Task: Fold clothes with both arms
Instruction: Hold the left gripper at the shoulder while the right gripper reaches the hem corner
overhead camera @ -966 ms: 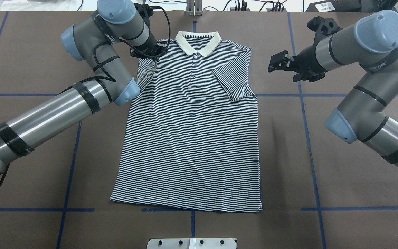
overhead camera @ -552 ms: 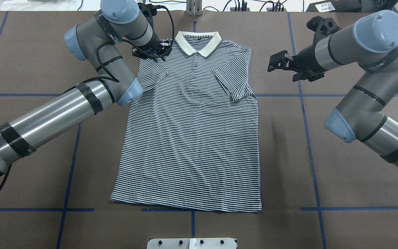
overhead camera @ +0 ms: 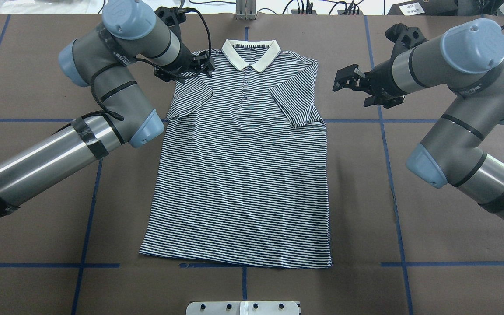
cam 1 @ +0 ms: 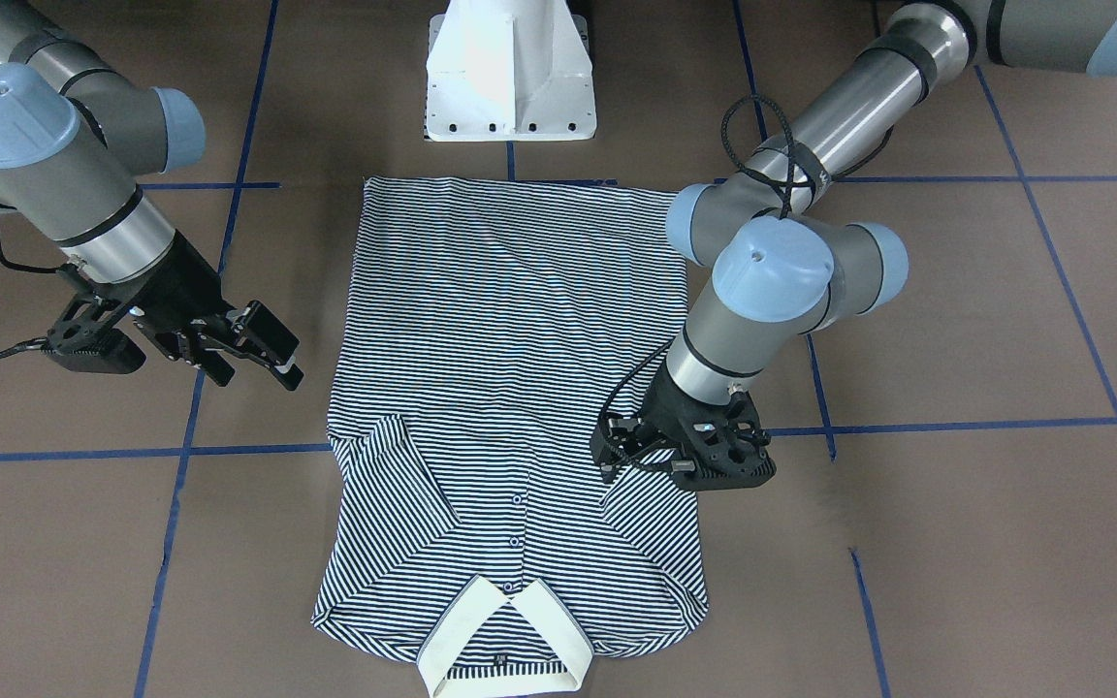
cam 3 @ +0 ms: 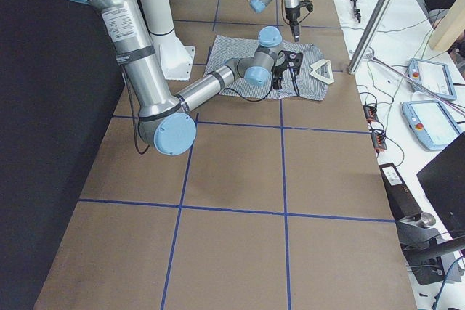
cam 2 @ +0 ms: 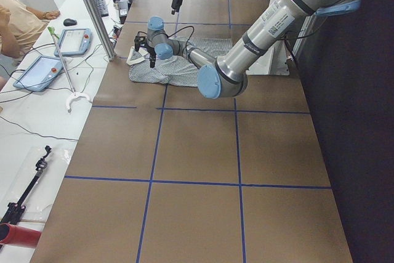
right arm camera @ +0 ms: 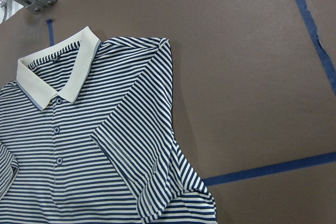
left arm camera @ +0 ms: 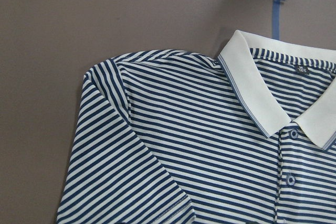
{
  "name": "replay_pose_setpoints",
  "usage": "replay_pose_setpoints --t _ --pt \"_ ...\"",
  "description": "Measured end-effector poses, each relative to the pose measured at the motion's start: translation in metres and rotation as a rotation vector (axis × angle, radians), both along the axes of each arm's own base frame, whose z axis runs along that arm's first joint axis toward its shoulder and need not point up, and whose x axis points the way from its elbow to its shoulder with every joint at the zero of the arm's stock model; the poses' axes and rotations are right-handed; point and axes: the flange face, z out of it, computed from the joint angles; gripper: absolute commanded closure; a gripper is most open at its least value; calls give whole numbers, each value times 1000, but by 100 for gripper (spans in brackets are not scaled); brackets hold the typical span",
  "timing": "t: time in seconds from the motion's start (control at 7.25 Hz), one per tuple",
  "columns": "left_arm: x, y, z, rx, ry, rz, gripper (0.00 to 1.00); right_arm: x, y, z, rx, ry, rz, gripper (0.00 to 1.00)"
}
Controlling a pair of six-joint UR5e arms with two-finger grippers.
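At the centre of the brown table [overhead camera: 409, 175]: one striped polo shirt [overhead camera: 239, 175], flat, sleeves folded inward; left gripper [overhead camera: 201, 65] over its shoulder, jaw state indiscernible; right gripper [overhead camera: 341, 79] beside it, jaws apart, empty.

Left arm [overhead camera: 37, 162]: polished silver tube, matt grey joint housings, light-blue round caps, black tape bands, black cable looped near wrist.
Right arm [overhead camera: 453, 127]: same colours, thin black rings, small white lettering.
Left gripper [overhead camera: 197, 65], right gripper [overhead camera: 339, 79]: black, two-finger.
Pedestal base [cam 1: 510, 78]: white, flared, row of dark screws.
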Motion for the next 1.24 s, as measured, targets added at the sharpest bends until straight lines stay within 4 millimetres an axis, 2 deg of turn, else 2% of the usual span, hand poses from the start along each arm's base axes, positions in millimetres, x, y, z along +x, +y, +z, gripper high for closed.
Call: replay_pose_setpoints --t 0.14,0.41,0.55,0.69,0.97,1.1,1.24 --pt "-8 33 -10 12 35 18 21 -13 36 -10 -62 -26 33 0" --pt "-22 104 -25 18 115 47 20 -35 142 -26 -166 18 91 1" --pt "-32 126 -35 13 154 46 20 -56 193 -31 -237 65 121 6" --pt "-39 139 -38 13 173 48 20 -81 241 -31 -306 98 164 9" --pt "-43 148 -37 15 180 51 20 -123 319 -15 -386 170 241 17" --pt "-43 148 -37 16 181 51 20 -140 347 -4 -410 202 262 19" --pt "-43 149 -37 17 180 51 20 -157 359 3 -418 223 274 20"
